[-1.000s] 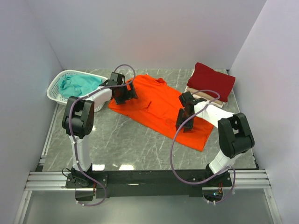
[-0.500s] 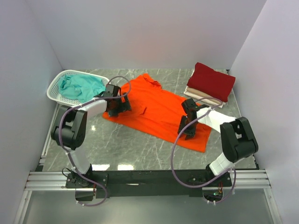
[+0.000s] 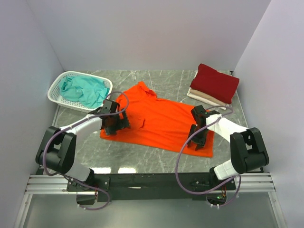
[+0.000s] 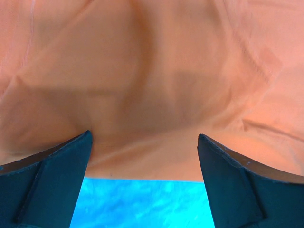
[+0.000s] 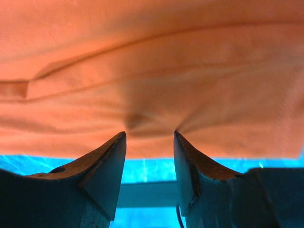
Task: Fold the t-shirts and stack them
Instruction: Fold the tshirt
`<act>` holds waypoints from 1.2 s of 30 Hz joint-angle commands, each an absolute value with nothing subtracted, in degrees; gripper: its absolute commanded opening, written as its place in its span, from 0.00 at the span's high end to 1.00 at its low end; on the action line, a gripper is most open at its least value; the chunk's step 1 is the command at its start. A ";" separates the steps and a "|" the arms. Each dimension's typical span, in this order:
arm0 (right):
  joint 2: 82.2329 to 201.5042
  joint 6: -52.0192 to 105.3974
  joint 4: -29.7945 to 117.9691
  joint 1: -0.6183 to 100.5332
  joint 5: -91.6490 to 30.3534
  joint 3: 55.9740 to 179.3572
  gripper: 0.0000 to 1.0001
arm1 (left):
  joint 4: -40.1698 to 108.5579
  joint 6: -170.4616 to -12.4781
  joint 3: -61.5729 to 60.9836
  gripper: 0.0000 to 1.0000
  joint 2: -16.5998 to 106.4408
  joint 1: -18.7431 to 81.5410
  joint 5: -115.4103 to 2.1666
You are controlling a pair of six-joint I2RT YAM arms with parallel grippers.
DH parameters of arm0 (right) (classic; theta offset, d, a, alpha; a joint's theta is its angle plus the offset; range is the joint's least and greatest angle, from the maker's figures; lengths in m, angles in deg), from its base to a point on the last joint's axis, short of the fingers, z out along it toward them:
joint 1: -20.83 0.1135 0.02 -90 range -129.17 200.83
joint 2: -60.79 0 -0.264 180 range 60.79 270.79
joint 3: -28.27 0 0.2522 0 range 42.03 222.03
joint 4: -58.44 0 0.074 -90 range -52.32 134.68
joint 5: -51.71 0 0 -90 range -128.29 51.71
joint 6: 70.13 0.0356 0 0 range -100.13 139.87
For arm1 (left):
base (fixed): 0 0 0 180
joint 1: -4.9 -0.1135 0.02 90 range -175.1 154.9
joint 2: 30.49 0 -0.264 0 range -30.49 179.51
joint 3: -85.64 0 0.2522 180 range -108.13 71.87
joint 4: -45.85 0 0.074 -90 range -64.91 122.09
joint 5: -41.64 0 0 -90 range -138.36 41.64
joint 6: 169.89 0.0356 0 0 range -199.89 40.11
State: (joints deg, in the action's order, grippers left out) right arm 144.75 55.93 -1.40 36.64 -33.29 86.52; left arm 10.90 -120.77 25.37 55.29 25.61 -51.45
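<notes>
Orange t-shirt (image 3: pixel 161 123) lies spread flat mid-table (image 3: pixel 142 154), between the basket (image 3: pixel 57 88) and the folded stack (image 3: pixel 214 83). We judge it light, limp, quick to wrinkle or slide, and best pinched at hem corners. The left gripper (image 3: pixel 118 124) stands wide open at the shirt's left edge. The right gripper (image 3: pixel 198 137) stands half open at the near right hem and, as far as we see, clamps nothing.
</notes>
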 commanded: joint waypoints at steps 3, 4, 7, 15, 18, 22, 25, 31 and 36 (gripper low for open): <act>140.68 52.75 -8.31 36.82 -35.39 97.72 0.48 | 2.31 -121.91 19.61 0.01 49.41 27.22 -49.33; 140.68 52.31 -9.01 37.00 -35.30 99.32 0.48 | 1.34 -121.64 18.27 0.01 49.06 27.31 -48.98; 141.55 51.52 -8.24 38.75 -34.43 104.34 0.48 | 0.01 -120.59 14.66 0.00 48.53 27.49 -48.54; 149.99 53.27 1.34 42.45 -29.59 106.37 0.49 | 8.09 -119.79 13.78 0.00 56.43 27.49 -53.19; 152.89 53.97 4.07 43.42 -29.15 104.18 0.49 | 8.09 -119.35 13.51 0.01 58.72 27.66 -52.15; 154.57 54.59 7.50 43.68 -28.88 99.70 0.49 | 9.67 -118.48 16.06 0.01 61.18 27.66 -52.05; 155.62 54.68 8.38 43.60 -29.41 96.62 0.49 | 10.12 -119.70 18.78 0.01 62.32 27.75 -52.32; 155.36 55.56 8.30 43.77 -30.12 91.87 0.49 | 8.98 -122.34 23.97 0.01 60.66 27.66 -51.88; 153.61 56.61 6.72 43.95 -30.38 88.79 0.49 | 7.57 -124.45 28.71 0.01 57.76 27.66 -52.84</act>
